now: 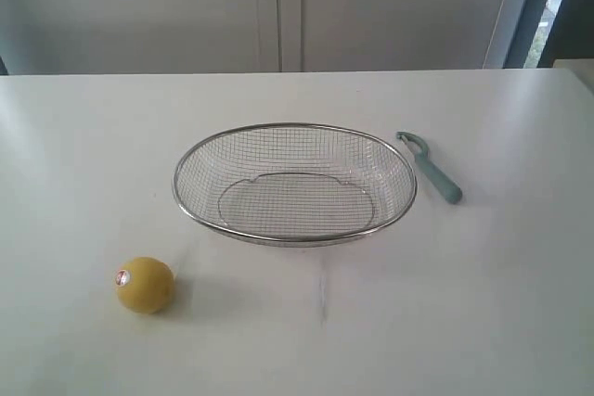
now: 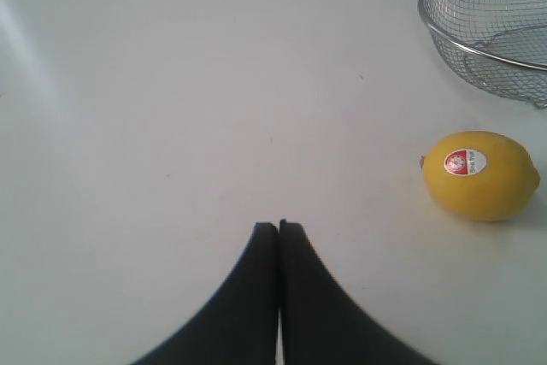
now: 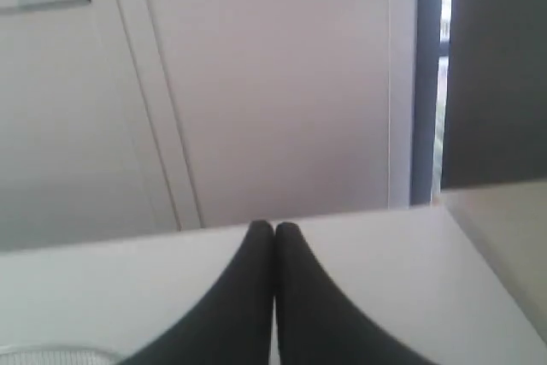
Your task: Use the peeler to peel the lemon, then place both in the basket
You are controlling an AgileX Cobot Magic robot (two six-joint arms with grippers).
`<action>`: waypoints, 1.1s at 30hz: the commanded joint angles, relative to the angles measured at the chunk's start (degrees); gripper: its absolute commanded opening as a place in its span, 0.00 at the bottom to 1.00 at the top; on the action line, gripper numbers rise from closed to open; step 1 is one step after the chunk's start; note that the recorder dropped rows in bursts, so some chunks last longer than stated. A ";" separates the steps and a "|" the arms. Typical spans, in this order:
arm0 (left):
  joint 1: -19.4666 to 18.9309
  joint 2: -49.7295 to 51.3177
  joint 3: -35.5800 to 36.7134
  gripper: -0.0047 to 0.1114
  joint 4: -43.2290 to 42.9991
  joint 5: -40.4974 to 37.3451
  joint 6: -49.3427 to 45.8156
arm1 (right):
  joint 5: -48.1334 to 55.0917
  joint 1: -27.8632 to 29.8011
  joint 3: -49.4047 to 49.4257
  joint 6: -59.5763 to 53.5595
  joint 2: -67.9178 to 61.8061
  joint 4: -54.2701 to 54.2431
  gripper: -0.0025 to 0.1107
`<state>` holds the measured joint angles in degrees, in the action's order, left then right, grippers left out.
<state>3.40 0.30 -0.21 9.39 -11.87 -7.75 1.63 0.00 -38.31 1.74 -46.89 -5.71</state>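
A yellow lemon (image 1: pixel 144 285) with a red-and-white sticker lies on the white table, front left of the wire mesh basket (image 1: pixel 186 166). The blue-grey peeler (image 1: pixel 434 172) lies flat just right of the basket, blade head pointing away. Neither arm shows in the exterior view. In the left wrist view my left gripper (image 2: pixel 278 226) is shut and holds nothing, with the lemon (image 2: pixel 479 175) off to one side and the basket's rim (image 2: pixel 461 40) beyond it. My right gripper (image 3: pixel 273 228) is shut too, with nothing in it, above bare table; a sliver of the basket's rim (image 3: pixel 51 351) shows at the frame's edge.
The table's far edge (image 1: pixel 297 72) meets pale cabinet doors (image 1: pixel 278 6). At the right a dark window frame (image 1: pixel 534 6) rises behind the table.
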 commanded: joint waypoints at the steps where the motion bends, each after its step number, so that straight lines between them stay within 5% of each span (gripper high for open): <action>1: -0.08 -0.30 0.21 0.04 0.03 -0.20 0.04 | 17.64 0.00 -6.84 -3.05 -4.40 0.78 0.02; 6: -0.08 -0.30 0.21 0.04 0.03 -0.20 0.04 | 54.37 0.00 -19.46 -3.64 -11.93 4.33 0.02; 8: -0.08 -0.30 0.21 0.04 0.03 -0.20 0.04 | 60.98 0.00 -20.61 -2.93 -14.09 5.71 0.02; 19: -0.08 -0.30 0.21 0.04 0.03 -0.20 0.04 | 63.01 0.00 -20.49 -2.81 -15.36 3.26 0.02; 33: -0.08 -0.30 0.21 0.04 0.03 -0.20 0.04 | 61.50 0.00 -22.24 -2.92 -32.45 2.57 0.02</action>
<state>3.40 0.30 -0.21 9.39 -11.87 -7.75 64.35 -0.02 -59.21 -1.12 -76.20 -2.91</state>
